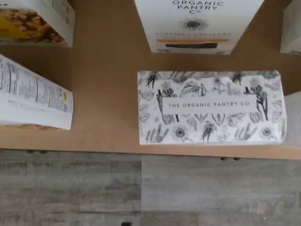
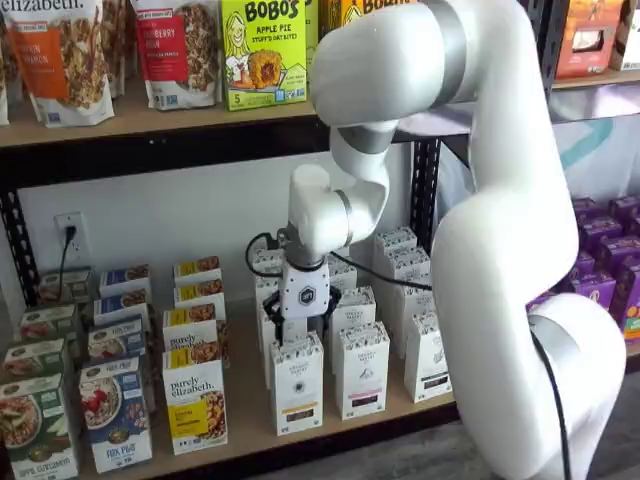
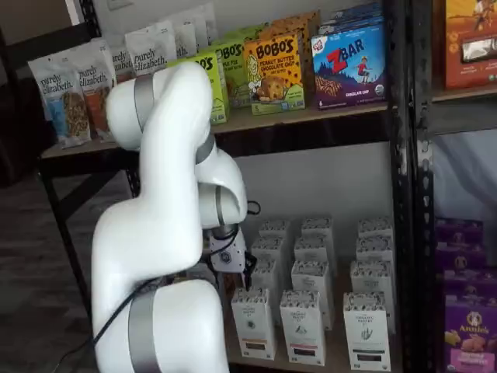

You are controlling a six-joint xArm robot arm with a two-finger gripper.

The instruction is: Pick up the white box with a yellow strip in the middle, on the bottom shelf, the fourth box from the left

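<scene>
On the bottom shelf (image 2: pixel 250 432), the far end toward nine o'clock holds colourful cereal boxes (image 2: pixel 115 410). At their three o'clock stands a white-and-yellow granola box (image 2: pixel 195 402). Next along the front row, at the granola box's three o'clock and apart from it, stands the white box (image 2: pixel 297 385). It is upright at the shelf's front edge, with a speckled band at its top and a yellow-orange strip low on its face. In a shelf view it is the nearest white carton to the arm (image 3: pixel 252 322). The gripper (image 2: pixel 300 328) hangs at the box's twelve o'clock, its fingertips about level with the box's top. Its two black fingers (image 2: pixel 331 306) are spread wide and hold nothing. The wrist view looks straight down on the box's flower-printed top (image 1: pixel 211 107), which reads "THE ORGANIC PANTRY CO". A like carton (image 1: pixel 193 23) with an orange strip stands behind it, deeper on the board. At the white box's three o'clock, two more white cartons (image 2: pixel 362 370) follow along the front, and the white arm (image 2: pixel 520 250) rises beyond them.
</scene>
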